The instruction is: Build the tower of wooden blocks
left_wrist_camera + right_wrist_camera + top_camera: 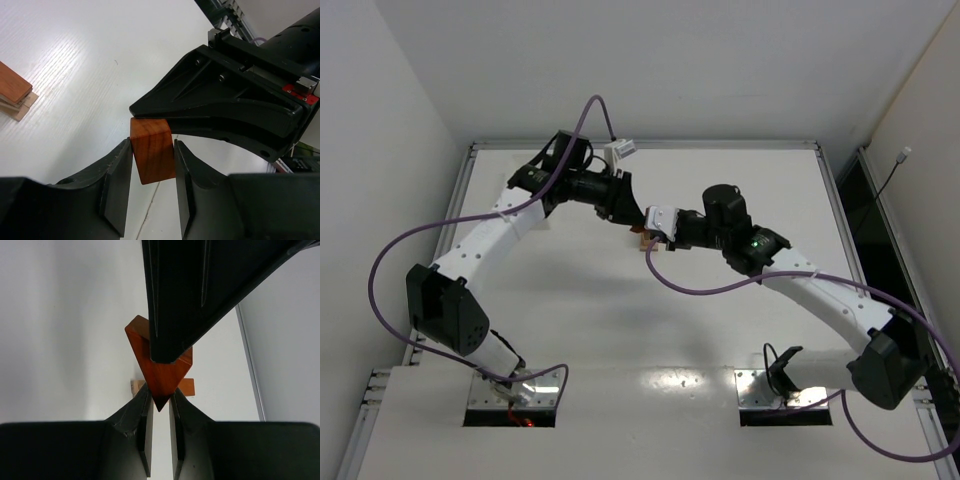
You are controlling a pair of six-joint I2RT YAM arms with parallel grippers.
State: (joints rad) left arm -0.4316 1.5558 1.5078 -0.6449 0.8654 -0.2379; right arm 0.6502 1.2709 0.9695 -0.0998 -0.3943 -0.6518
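Observation:
A reddish-brown wood block [152, 155] hangs in the air between both grippers over the middle of the table [720, 330]. My left gripper [152, 160] is shut on its two side faces. My right gripper [160, 402] has its fingertips pinched on the block's lower corner [162, 382]; one of its fingers [225, 95] lies across the block's top in the left wrist view. In the top view the grippers meet tip to tip, the left [634, 224] and the right [650, 236]. A low stack of tan and reddish-brown blocks [14, 97] lies on the table below them and also shows in the right wrist view [186, 387].
The table has a raised metal rim [645, 146] at the back and sides. A white connector [620, 150] sits on the left arm, near its gripper. Purple cables [400, 250] loop off both arms. White walls close in on the left and back.

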